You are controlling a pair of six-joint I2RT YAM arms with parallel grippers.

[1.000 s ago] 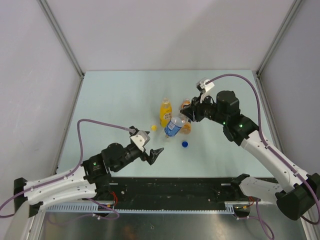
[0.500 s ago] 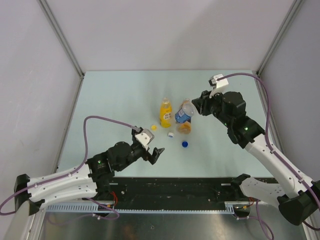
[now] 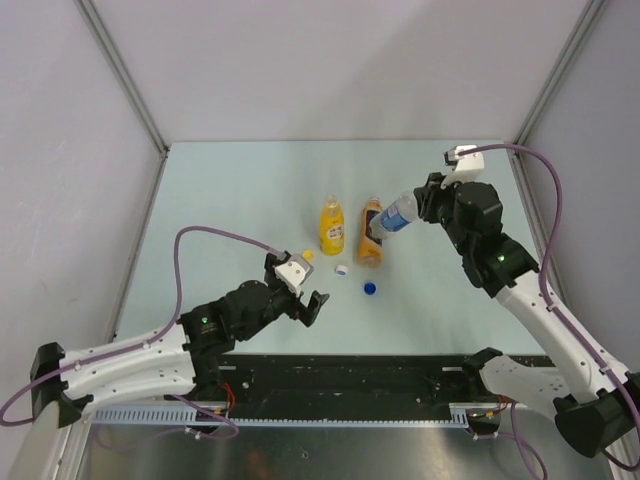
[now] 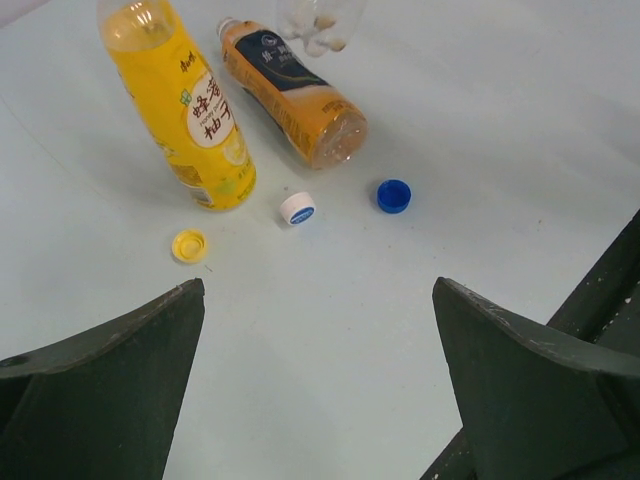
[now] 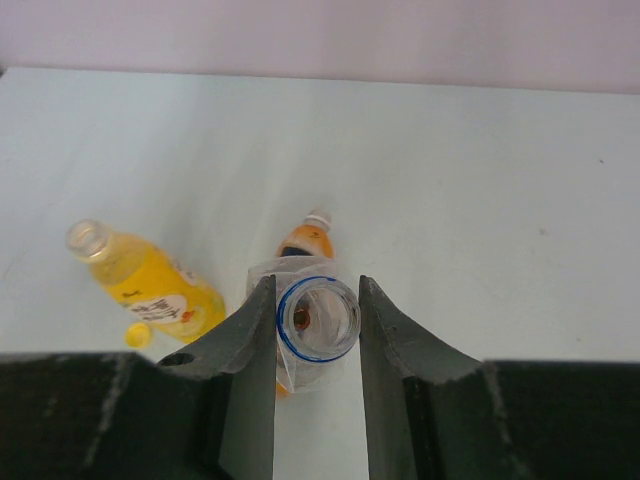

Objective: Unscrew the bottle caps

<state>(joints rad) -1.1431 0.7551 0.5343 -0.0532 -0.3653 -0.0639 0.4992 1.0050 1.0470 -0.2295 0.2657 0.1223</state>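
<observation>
An upright bottle left of a lying bottle; caps before them; third bottle above

Yellow cap, white cap, blue cap; yellow btl, orange btl.

Pale green worktop: yellow bottle upright, orange bottle on its side just right of it, yellow cap, white cap, blue cap loose nearer, apart.
</observation>
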